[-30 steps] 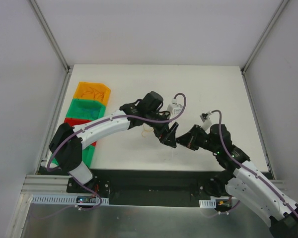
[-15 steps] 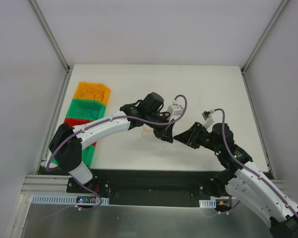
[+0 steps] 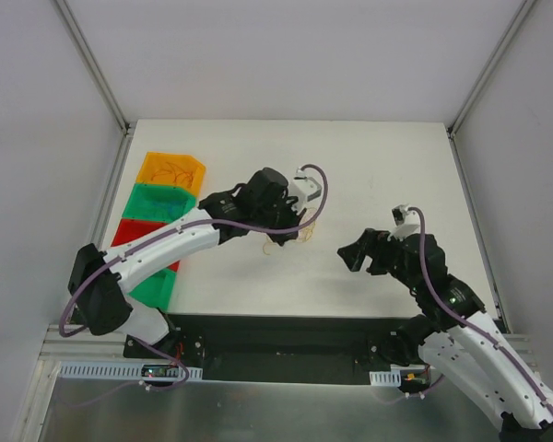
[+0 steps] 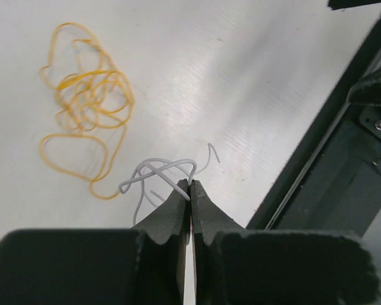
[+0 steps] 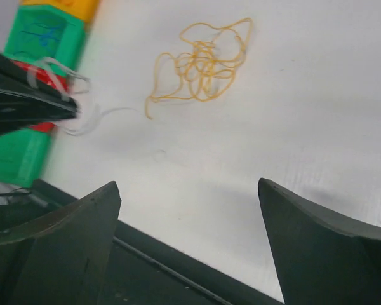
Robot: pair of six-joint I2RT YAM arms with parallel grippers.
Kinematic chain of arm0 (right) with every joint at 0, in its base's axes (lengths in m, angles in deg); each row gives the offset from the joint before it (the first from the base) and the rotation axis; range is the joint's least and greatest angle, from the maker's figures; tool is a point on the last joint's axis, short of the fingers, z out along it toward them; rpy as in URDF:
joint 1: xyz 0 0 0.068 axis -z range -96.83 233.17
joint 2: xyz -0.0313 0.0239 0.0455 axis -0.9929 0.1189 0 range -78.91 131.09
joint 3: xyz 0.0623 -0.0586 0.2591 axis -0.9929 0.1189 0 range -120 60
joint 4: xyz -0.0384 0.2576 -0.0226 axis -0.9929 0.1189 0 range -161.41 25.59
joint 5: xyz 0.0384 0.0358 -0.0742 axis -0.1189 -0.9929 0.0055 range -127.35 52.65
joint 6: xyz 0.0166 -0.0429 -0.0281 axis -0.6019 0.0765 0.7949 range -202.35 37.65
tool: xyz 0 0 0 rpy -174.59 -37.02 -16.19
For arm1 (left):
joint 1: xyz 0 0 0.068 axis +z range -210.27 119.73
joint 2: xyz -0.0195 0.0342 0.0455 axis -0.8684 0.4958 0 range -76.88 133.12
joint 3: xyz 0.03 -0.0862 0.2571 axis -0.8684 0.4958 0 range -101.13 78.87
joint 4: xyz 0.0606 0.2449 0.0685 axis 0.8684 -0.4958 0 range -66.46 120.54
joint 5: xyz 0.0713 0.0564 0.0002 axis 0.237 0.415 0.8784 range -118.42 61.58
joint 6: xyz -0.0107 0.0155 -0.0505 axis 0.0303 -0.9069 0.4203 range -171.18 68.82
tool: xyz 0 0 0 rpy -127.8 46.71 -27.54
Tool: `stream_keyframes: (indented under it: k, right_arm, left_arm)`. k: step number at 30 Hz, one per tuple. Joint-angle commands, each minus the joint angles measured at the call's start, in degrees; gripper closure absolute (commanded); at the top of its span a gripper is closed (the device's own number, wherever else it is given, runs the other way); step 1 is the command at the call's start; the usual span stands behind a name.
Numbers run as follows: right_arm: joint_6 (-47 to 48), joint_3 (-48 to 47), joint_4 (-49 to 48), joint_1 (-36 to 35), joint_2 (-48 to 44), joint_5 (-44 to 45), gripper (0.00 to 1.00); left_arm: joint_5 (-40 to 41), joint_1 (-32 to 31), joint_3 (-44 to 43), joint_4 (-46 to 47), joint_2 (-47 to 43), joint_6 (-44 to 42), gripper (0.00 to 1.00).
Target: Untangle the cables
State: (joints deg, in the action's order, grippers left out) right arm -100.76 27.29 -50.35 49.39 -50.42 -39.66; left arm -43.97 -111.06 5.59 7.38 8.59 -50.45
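The left arm arcs from its base at the near edge out over the middle of the white tabletop [image 3: 396, 166]. Its left gripper [image 4: 190, 190] is pinched tight on a thin white wire strand [image 4: 157, 170] that loops out from the fingertips. The right arm bends in from the other side, wrist turned toward its partner. Its right gripper [image 5: 187, 184] is spread wide, holds nothing and is well apart from the left one. An orange-tan tangle of thin wire [image 4: 82, 108] lies loose on the table just beside the white strand.

From overhead the tangle is only a faint smudge below the left wrist, while both wrist cameras show its separate loops. Only the right wrist view shows the left fingers side-on with the strand, and a green plastic bin [image 5: 44, 35] of blue wire behind them.
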Motion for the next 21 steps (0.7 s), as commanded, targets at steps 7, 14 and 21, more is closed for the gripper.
stream_keyframes:
  k: [7,14,21]
  right_arm:
    - [12.2,6.4,-5.9,3.3,7.3,-5.7,0.08]
    - [12.2,10.0,-10.4,3.7,7.5,-7.0,0.08]
    - [11.0,15.8,-13.9,3.9,5.1,-2.2,0.08]
  left_arm:
    - [20.9,18.8,15.1,-13.6,-31.5,18.6,1.00]
    - [29.5,32.7,14.1,-34.1,-38.9,26.7,1.00]
    - [34.3,46.0,12.3,-40.5,-41.1,31.9,1.00]
